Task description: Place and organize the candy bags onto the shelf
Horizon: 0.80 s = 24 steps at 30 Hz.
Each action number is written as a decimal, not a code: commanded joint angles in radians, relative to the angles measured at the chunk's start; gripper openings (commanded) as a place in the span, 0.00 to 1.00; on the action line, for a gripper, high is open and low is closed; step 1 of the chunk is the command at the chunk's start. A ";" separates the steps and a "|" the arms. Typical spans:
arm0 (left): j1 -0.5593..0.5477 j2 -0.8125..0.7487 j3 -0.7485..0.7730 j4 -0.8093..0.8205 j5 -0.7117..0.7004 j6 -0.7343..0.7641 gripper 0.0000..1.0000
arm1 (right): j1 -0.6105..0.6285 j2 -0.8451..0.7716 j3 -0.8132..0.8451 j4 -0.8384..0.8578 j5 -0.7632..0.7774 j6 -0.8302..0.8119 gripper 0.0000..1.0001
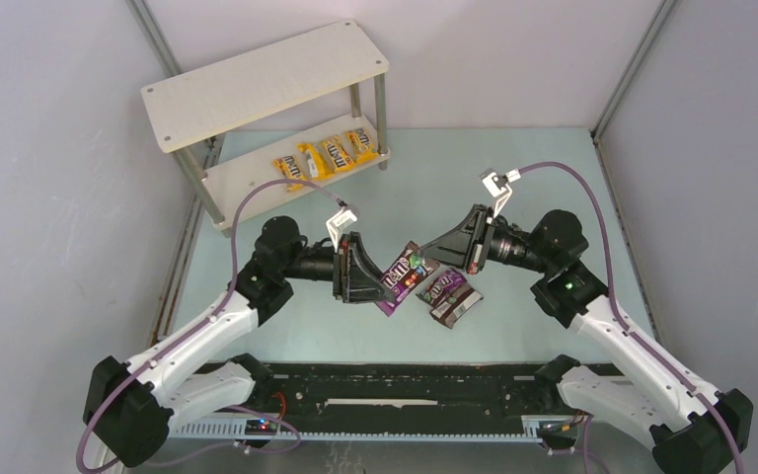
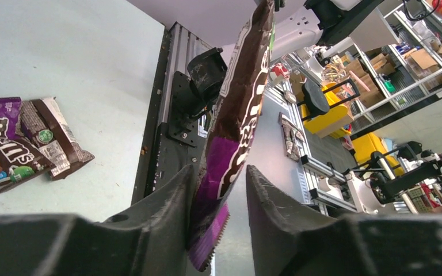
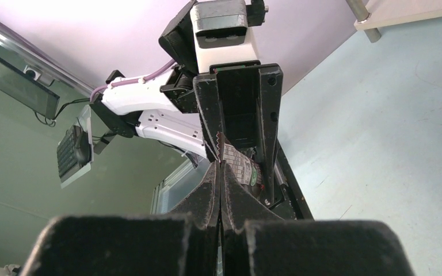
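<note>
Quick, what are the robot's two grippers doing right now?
Left gripper: open, its fingers around the glossy purple candy packet, not squeezing it.
Right gripper: closed, pinching that packet's other end.

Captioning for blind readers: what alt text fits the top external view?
Over a pale green table, the right gripper pinches a purple candy bag whose other end sits between the left gripper's open fingers. Two more bags lie beneath; four yellow ones line the shelf's lower tier.
</note>
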 commanded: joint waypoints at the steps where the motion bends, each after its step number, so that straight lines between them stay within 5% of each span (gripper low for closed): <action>1: -0.007 -0.004 0.059 -0.029 0.004 0.038 0.38 | -0.004 -0.007 0.027 0.020 -0.006 -0.006 0.00; 9: -0.007 -0.028 0.085 -0.122 -0.033 0.108 0.26 | 0.008 -0.009 0.021 -0.027 0.033 -0.047 0.07; 18: -0.006 -0.084 0.129 -0.252 -0.196 0.176 0.21 | -0.034 -0.071 0.021 -0.158 0.182 -0.136 0.76; 24: 0.001 -0.103 0.228 -0.443 -0.421 0.230 0.21 | -0.143 -0.094 0.021 -0.239 0.421 -0.233 0.93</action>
